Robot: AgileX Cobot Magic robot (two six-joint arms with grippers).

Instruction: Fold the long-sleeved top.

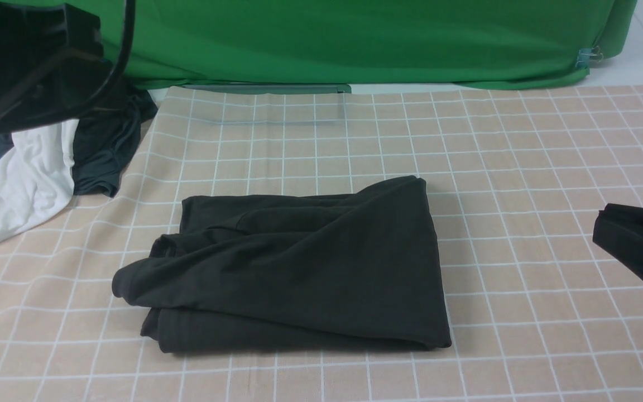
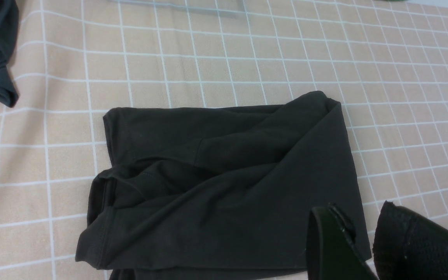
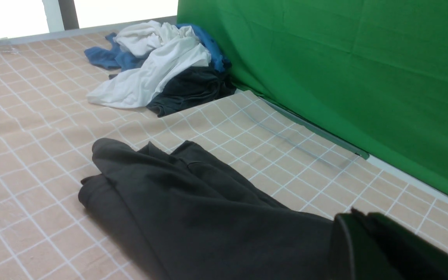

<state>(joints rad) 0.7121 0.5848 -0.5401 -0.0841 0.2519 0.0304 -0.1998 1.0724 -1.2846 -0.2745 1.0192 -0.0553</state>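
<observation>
Cloth is the whole matter here: the top [image 1: 299, 268] lies folded into a rough rectangle on the checked surface [image 1: 522, 167], well apart from the pile of other clothes [image 1: 48, 167] at the far left corner and nearer the robot than the green backdrop [image 1: 355, 39].

It looks soft, light and limp — likely to sag and slide out of its layers if lifted by one point. A loose flap runs slantwise over the stack, and the end toward the pile bulges and gapes. A sound hold would be at a corner or edge, pinching all layers together, probably with both arms so the fold stays square.

The left gripper [image 2: 360, 249] hangs high on the pile's side of the top, jaws a little apart and holding nothing. The right gripper [image 3: 368, 237] sits beyond the top's end away from the pile; its jaws are shut, and no cloth appears between them.

No print, label or writing shows on the top as it lies — any chest mark is folded out of sight.
</observation>
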